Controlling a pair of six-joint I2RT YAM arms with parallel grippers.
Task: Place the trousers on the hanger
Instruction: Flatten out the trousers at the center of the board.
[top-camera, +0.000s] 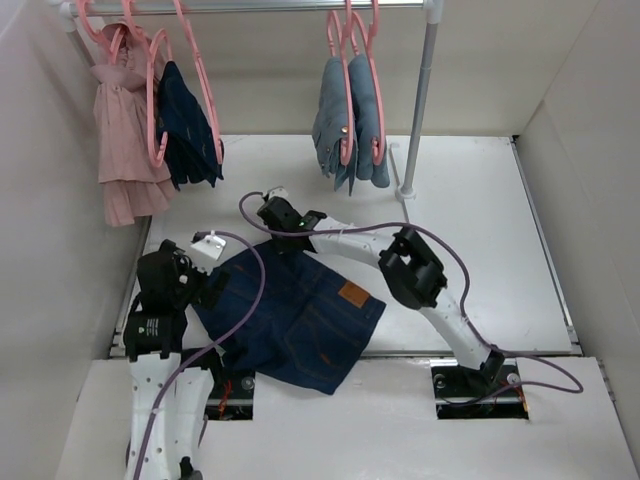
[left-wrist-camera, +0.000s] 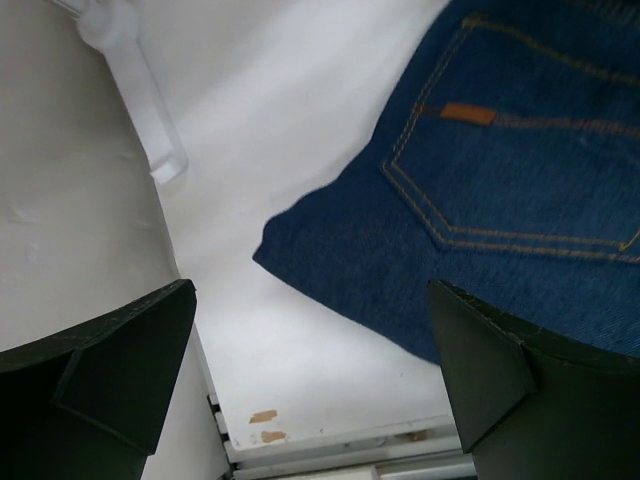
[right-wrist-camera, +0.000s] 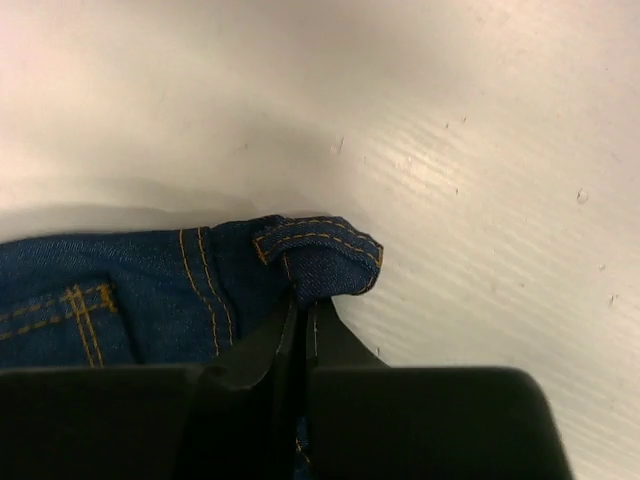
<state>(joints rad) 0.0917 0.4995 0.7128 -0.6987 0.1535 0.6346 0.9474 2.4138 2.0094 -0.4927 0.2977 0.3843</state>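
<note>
Dark navy trousers (top-camera: 300, 310) lie folded flat on table (top-camera: 480, 220) between arms; right gripper (right-wrist-camera: 305, 318) pinched tight on waistband corner at far edge; left gripper (left-wrist-camera: 310, 290) spread wide, empty, just beside trousers' left edge; pink hangers (top-camera: 346, 140) on rail (top-camera: 260, 5) behind, none on table; judged early stage: garment gripped, hanging all still to do.

Dark navy trousers (top-camera: 300, 310) folded flat, tan patch up, pink hanger (top-camera: 152, 110) hung above

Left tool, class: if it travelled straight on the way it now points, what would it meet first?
The open left tool would likely meet the trousers near their corner edge, or bare table just beside; depth is unclear.
</note>
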